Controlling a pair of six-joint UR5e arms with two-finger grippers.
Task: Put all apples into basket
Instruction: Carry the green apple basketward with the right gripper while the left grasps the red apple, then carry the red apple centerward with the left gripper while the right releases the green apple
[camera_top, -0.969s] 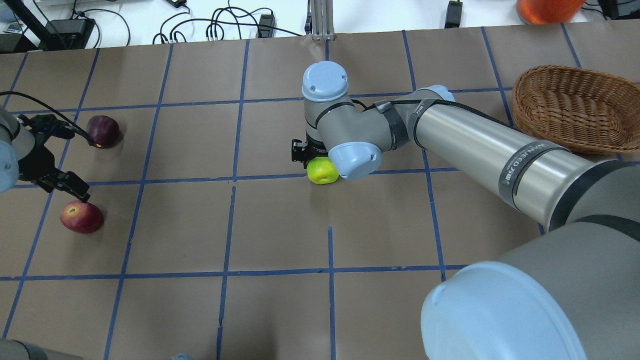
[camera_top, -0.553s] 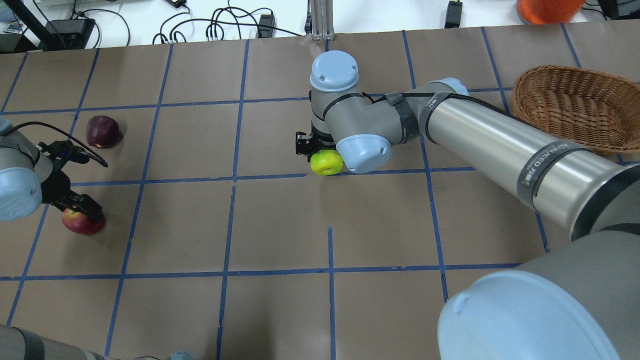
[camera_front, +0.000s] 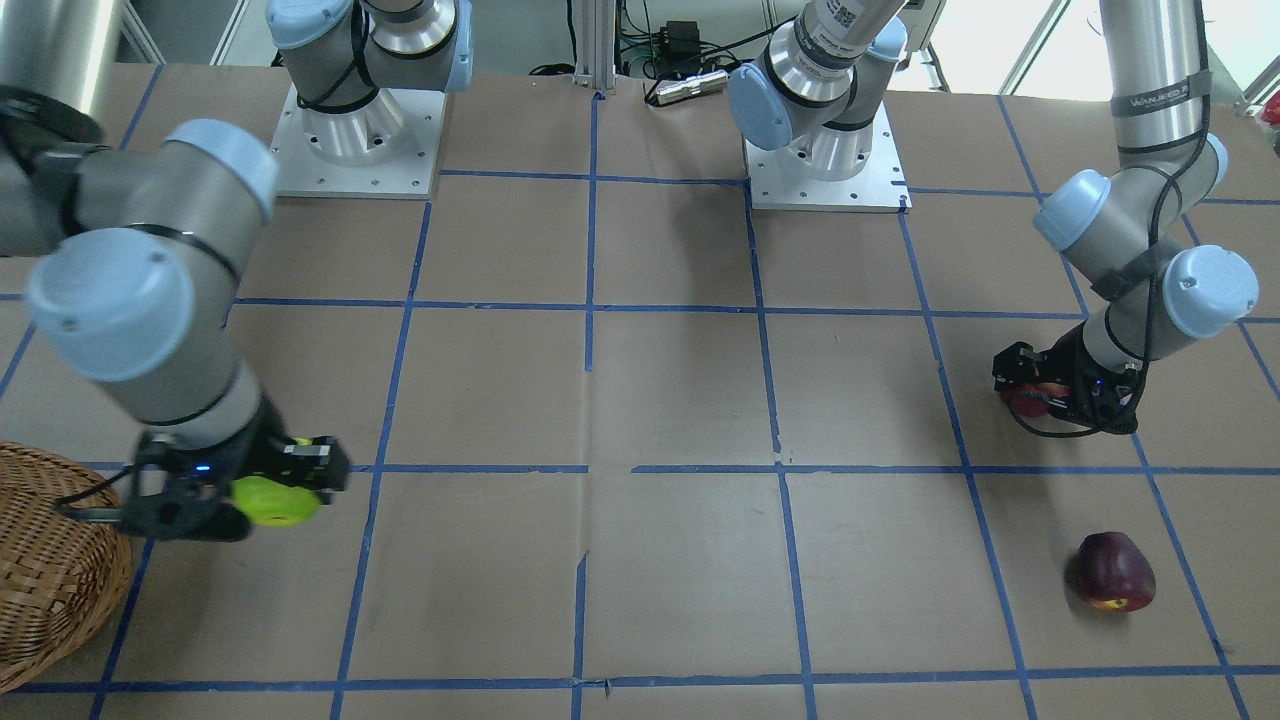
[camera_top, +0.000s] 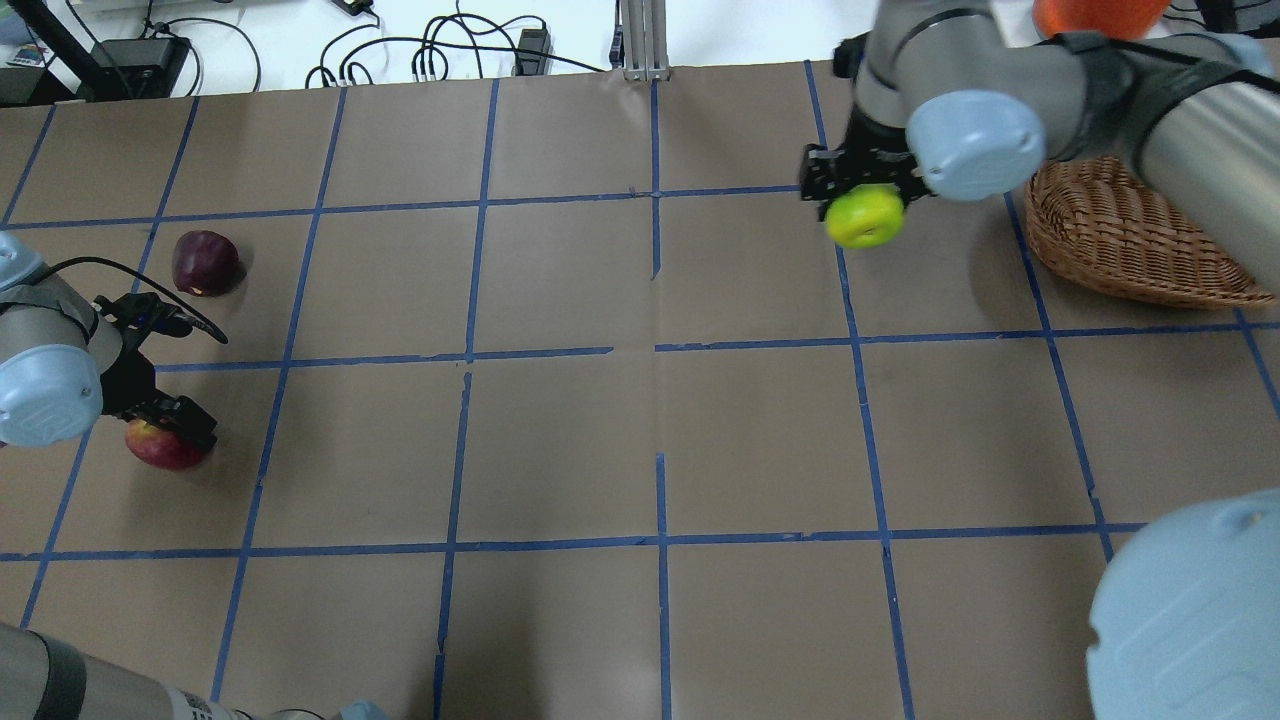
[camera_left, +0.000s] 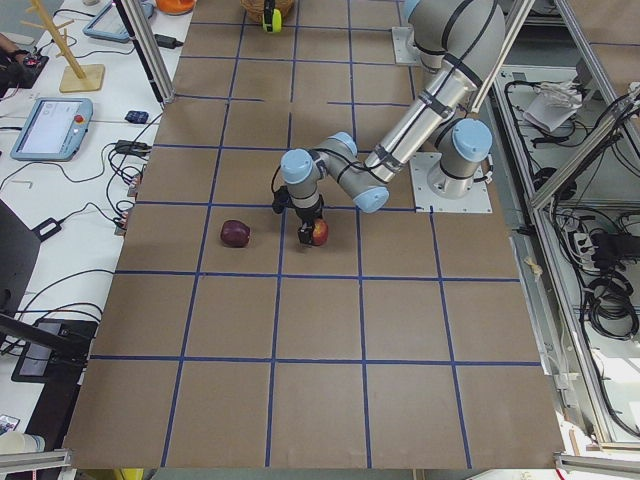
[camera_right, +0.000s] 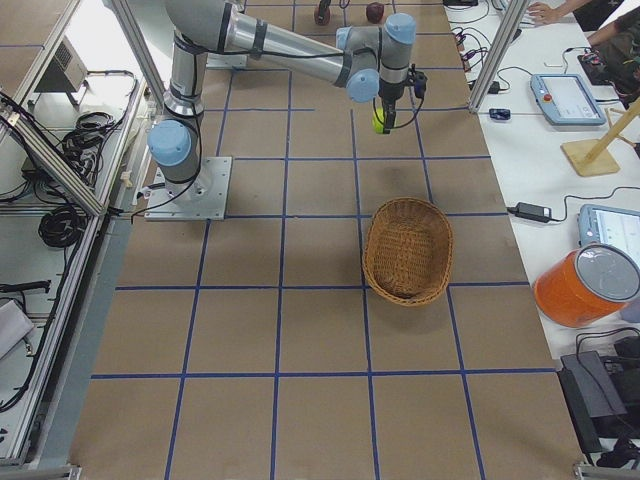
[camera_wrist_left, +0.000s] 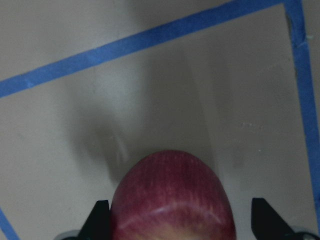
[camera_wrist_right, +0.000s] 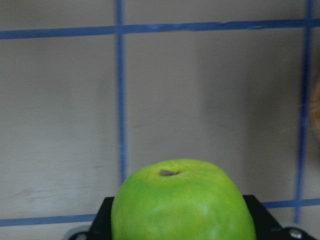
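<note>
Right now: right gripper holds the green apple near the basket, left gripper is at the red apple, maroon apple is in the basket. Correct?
No. The maroon apple is not in the basket; it lies on the table, as the overhead exterior view shows. The rest stands: right gripper holds the green apple near the basket, left gripper at the red apple.

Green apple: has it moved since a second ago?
Yes. The green apple, gripped by the right end effector, has travelled right and up in the overhead view, from mid-table to just beside the basket.
</note>
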